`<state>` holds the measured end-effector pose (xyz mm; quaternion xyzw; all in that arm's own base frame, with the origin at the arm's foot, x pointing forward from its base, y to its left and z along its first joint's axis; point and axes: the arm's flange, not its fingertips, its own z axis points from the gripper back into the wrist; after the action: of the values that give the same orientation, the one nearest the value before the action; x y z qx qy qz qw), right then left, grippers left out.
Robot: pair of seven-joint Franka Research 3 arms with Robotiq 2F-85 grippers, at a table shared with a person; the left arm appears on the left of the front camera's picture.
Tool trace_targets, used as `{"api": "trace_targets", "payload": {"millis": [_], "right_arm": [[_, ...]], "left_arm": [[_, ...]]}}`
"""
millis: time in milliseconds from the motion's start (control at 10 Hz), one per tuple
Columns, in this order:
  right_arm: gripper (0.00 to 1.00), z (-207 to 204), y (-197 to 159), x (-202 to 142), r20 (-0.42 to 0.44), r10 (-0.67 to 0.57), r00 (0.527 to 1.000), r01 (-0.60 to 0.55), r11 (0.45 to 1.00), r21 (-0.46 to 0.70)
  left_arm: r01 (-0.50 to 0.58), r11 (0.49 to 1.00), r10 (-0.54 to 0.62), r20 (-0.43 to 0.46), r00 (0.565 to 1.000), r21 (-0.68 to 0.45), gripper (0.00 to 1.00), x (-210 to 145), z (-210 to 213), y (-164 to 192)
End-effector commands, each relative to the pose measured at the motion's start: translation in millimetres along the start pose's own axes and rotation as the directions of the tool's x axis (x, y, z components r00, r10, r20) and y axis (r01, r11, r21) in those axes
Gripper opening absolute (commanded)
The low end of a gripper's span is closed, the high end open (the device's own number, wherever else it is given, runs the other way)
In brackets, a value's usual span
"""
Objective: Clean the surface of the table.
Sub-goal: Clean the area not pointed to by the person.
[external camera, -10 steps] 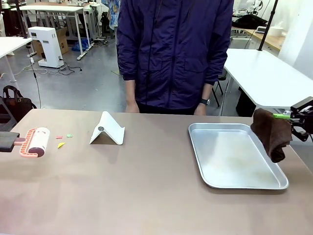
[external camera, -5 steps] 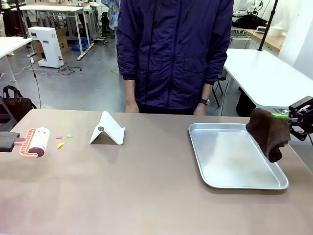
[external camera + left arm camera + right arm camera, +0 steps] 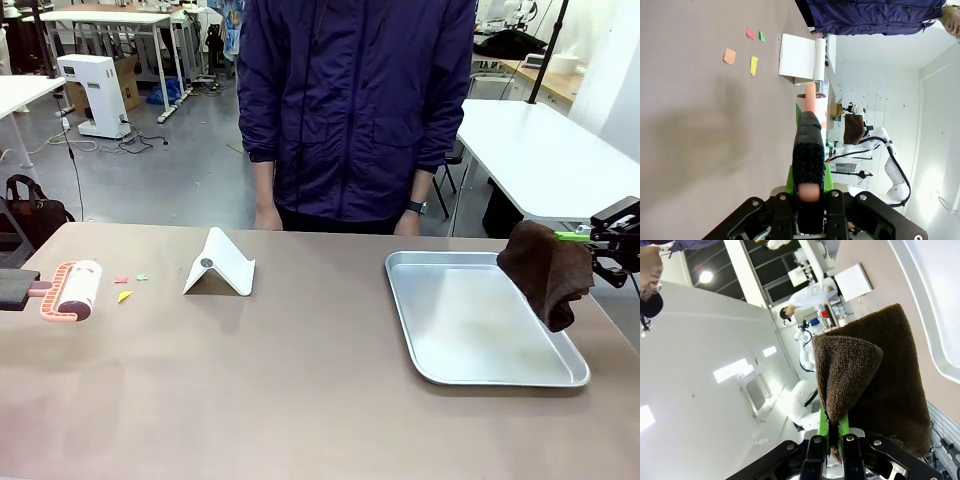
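Right claw [image 3: 574, 238] clamped on cloth [image 3: 545, 272], left claw [image 3: 809, 181] on roller [image 3: 76, 288]; we judge the dangling cloth may snag the tray [image 3: 498, 381].

Premises: robotics lab or workshop, open-plan.
Floor: bare grey concrete floor [image 3: 190, 170], loose cables [image 3: 130, 143] trailing.
Furniture: several white-topped work tables [image 3: 545, 150].
Equipment: white floor-standing unit [image 3: 95, 92], cardboard box [image 3: 128, 82] beside it.

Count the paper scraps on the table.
4, all on the table near the roller: orange scrap, red scrap, green scrap right beside the red, yellow scrap nearest the roller. Others may be hidden behind the roller.
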<state>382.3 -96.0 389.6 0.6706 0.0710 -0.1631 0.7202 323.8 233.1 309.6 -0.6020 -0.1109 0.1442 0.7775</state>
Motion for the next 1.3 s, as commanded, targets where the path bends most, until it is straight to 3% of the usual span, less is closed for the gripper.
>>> {"api": "trace_targets", "payload": {"millis": [0,800,900,1000,1200], "right_arm": [[0.09,-2,6,2,0.001,0.008,1.000,-0.008,1.000,0.011],[0.09,-2,6,2,0.001,0.008,1.000,-0.008,1.000,0.011],[0.09,-2,6,2,0.001,0.008,1.000,-0.008,1.000,0.011],[0.09,-2,6,2,0.001,0.008,1.000,-0.008,1.000,0.011],[0.09,-2,6,2,0.001,0.008,1.000,-0.008,1.000,0.011]], "left_arm": [[0.004,1.000,-0.004,-0.005,1.000,-0.013,0.00,-3,1,-3],[0.004,1.000,-0.004,-0.005,1.000,-0.013,0.00,-3,1,-3],[0.000,1.000,0.000,0.000,1.000,0.000,0.22,0,0,0],[0.007,0.995,-0.015,0.083,0.996,0.102,0.22,-1,-3,-13],[-0.064,0.980,0.026,0.196,0.980,0.190,0.22,5,5,-36]]}}
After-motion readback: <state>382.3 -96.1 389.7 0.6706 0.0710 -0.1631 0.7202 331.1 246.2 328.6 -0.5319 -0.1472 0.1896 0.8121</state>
